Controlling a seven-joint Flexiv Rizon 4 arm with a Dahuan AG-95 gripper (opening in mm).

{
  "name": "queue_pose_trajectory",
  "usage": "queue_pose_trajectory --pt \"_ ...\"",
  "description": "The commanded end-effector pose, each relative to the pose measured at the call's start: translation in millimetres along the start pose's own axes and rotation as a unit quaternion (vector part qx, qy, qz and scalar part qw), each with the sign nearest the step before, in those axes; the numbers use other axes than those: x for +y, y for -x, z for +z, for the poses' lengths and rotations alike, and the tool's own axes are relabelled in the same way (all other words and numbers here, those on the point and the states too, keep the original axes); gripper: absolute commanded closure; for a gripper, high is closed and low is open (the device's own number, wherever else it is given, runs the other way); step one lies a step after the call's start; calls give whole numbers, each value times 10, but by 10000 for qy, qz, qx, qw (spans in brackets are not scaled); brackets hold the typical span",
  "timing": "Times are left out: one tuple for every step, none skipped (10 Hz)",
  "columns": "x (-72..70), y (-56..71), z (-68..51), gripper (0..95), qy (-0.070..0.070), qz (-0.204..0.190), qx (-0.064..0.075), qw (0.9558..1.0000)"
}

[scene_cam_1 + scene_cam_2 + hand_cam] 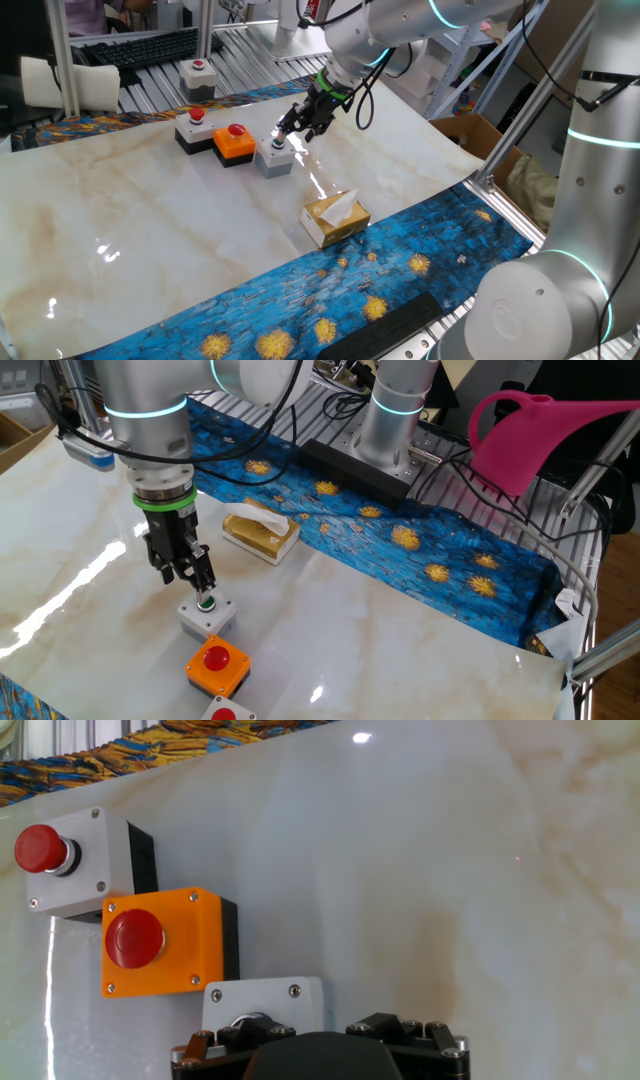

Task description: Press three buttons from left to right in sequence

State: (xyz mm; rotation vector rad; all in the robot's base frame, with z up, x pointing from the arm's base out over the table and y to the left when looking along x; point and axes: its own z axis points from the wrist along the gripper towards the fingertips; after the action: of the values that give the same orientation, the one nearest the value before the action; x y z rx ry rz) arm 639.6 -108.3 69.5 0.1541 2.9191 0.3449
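The gripper point(205, 598) sits down on the grey box's green button point(206, 605), last in the row beside the orange box point(234, 142) and black box point(194, 127); I cannot tell its finger state.

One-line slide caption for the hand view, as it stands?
Hand view: gripper over the grey box, with the orange box and white-topped box lined up beyond on the marble table.

Two opposite high table views; hand view close above buttons point(160, 935).
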Motion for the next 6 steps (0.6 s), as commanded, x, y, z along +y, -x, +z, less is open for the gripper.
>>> queue_pose_trajectory --pt "13 3 2 190 102 -16 2 9999" --pt "13 3 2 190 101 -45 -1 9999" --pt "13 3 2 190 99 -107 -7 9999" --pt "13 3 2 190 95 -137 -4 9999" --pt "13 3 2 190 95 -139 -6 9999" --pt "13 3 2 190 92 -123 -10 9999"
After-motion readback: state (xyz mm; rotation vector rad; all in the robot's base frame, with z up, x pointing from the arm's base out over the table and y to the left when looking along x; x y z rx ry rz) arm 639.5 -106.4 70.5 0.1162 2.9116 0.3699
